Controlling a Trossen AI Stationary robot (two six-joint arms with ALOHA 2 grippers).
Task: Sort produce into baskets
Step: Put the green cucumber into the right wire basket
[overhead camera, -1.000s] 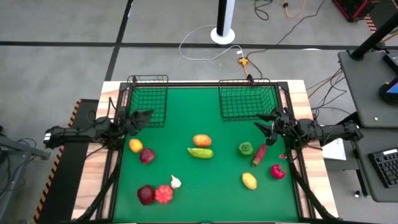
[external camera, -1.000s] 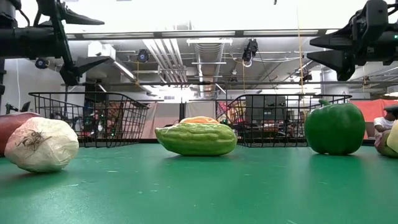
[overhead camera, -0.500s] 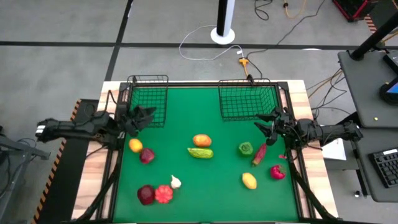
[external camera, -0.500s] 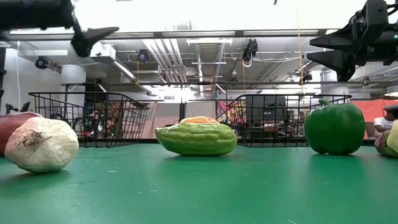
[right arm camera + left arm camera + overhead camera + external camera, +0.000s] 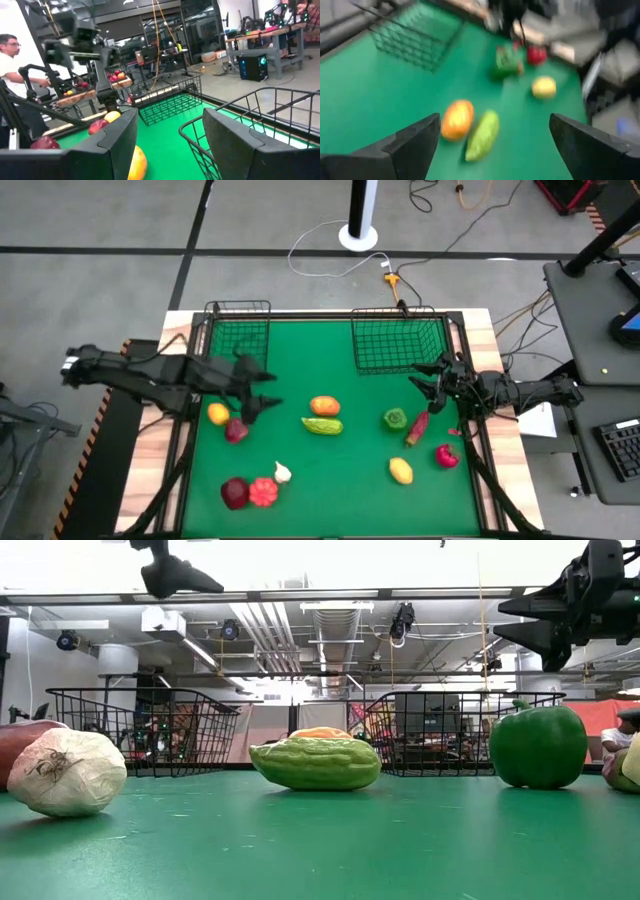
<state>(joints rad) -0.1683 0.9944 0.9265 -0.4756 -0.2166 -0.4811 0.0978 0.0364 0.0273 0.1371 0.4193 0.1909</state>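
Observation:
My left gripper [image 5: 268, 388] is open and empty above the mat, left of the orange fruit [image 5: 324, 405] and the green gourd [image 5: 322, 425]. Its wrist view shows both between its fingers [image 5: 457, 119]. A yellow-orange fruit [image 5: 218, 413] and a maroon one [image 5: 237, 430] lie beside it. My right gripper [image 5: 422, 378] is open and empty near the right basket [image 5: 400, 340], above the green pepper [image 5: 395, 418] and the red chilli [image 5: 417, 427]. All the produce rests on the green mat. The left basket [image 5: 238, 340] stands at the far left.
A white garlic [image 5: 283, 472], a red tomato [image 5: 264, 492] and a maroon piece [image 5: 234, 493] lie at the near left. A yellow lemon [image 5: 401, 470] and a red pepper [image 5: 446, 456] lie at the near right. A person [image 5: 10, 60] stands beyond the table.
My left gripper has swung from the left basket's near corner toward the table's middle and the orange fruit, staying open, and has risen in the low view. No produce has moved.

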